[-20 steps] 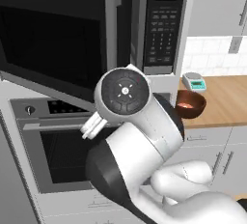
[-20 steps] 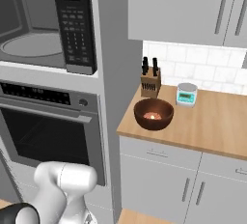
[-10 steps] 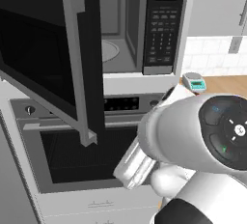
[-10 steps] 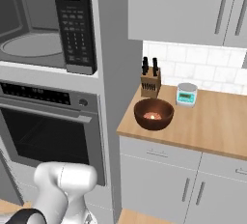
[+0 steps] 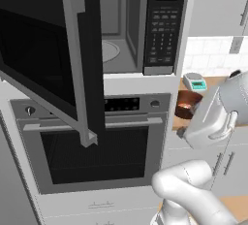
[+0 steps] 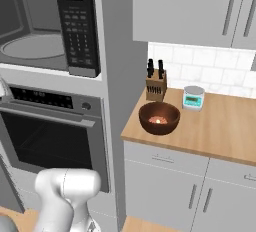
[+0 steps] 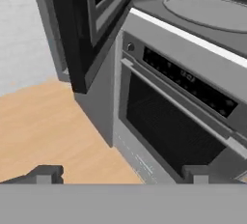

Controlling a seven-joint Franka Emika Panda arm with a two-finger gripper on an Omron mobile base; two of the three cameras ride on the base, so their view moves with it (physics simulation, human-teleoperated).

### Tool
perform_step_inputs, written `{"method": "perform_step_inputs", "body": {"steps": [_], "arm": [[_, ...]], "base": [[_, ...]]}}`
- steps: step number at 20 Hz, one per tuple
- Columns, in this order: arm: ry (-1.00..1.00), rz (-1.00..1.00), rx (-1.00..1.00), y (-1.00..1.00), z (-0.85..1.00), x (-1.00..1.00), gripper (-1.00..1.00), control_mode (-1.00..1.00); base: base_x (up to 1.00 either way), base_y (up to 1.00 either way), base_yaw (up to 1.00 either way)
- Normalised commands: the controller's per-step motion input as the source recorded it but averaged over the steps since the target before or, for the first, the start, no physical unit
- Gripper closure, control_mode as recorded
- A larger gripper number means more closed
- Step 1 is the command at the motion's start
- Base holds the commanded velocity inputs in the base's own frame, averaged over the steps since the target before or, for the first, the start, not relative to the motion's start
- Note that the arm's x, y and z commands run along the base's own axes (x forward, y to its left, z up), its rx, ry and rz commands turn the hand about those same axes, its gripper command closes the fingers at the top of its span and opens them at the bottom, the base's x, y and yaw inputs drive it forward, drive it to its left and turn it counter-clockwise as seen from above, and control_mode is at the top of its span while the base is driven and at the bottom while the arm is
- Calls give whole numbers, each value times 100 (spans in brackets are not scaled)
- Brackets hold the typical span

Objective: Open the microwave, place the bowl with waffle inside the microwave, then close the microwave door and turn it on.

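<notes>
— Since half a sec ago: arm swung right, away from the microwave door point(image 5: 48, 59), now in front of the counter point(image 6: 225, 126) in left base view. Door itself about where it was, wide open.

— Microwave point(image 5: 123, 27) state?

— Cavity exposed, turntable point(image 6: 32, 47) bare, keypad strip point(image 5: 163, 25) on its right. Door's grey bar handle point(image 5: 77, 69) hangs out over the oven point(image 5: 97, 141) below.

— Bowl with waffle point(image 6: 159, 118)?

— On the counter, right of the oven column, well apart from the microwave. Knife block point(image 6: 156, 82) just behind it, scale point(image 6: 193, 97) near, back-right.

— Tool point(image 7: 123, 174)?

— Hand view: two tips spread wide at the bottom, nothing between them. Looks along at oven front and wooden floor point(image 7: 53, 131).
</notes>
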Motion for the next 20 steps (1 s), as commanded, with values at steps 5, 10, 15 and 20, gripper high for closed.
{"method": "perform_step_inputs", "body": {"steps": [5, 10, 15, 20], "arm": [[37, 40, 45, -16, 1, 83, -100, -100], [29, 10, 36, 82, -30, 47, -100, -100], [27, -3, 30, 59, -1, -3, -100, -100], [51, -16, 4, 40, 5, 29, -100, -100]], "base": [[0, 0, 0], [0, 0, 0], [0, 0, 0], [0, 0, 0]]}}
